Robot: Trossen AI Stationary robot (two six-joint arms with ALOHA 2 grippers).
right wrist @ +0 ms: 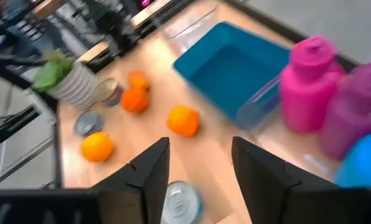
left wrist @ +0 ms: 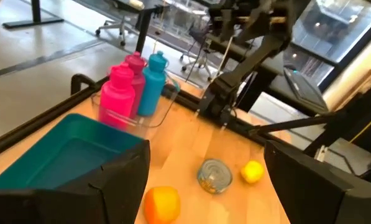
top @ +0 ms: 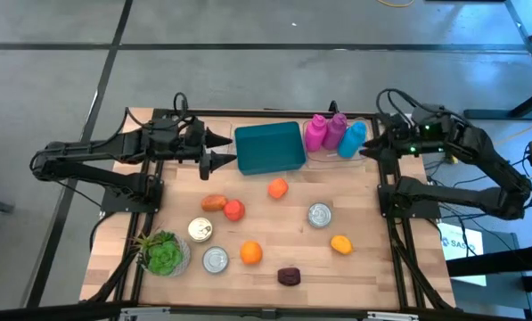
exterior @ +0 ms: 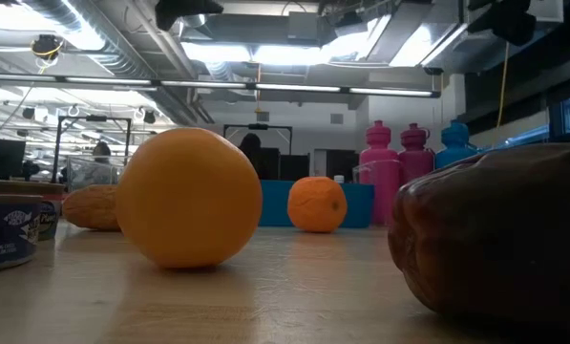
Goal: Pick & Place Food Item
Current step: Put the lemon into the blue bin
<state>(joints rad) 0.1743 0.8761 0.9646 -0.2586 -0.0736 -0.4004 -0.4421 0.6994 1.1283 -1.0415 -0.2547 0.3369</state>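
Several food items lie on the wooden table: an orange [top: 277,188] nearest the teal bin [top: 269,148], a brown piece [top: 214,202], a red one [top: 234,210], a second orange [top: 250,253], a yellow piece [top: 340,243] and a dark purple one [top: 289,276]. My left gripper [top: 225,151] hangs open just left of the bin, above the table, with nothing between its fingers [left wrist: 120,180]. My right gripper [top: 367,148] is raised at the far right beside the blue bottle [top: 353,139]. It is open and holds nothing [right wrist: 201,168].
Two pink bottles [top: 325,132] stand with the blue one in a clear tray right of the bin. Three tins [top: 319,215] [top: 200,230] [top: 216,259] and a potted plant [top: 163,254] stand among the food. Bare wood lies between the bin and the food.
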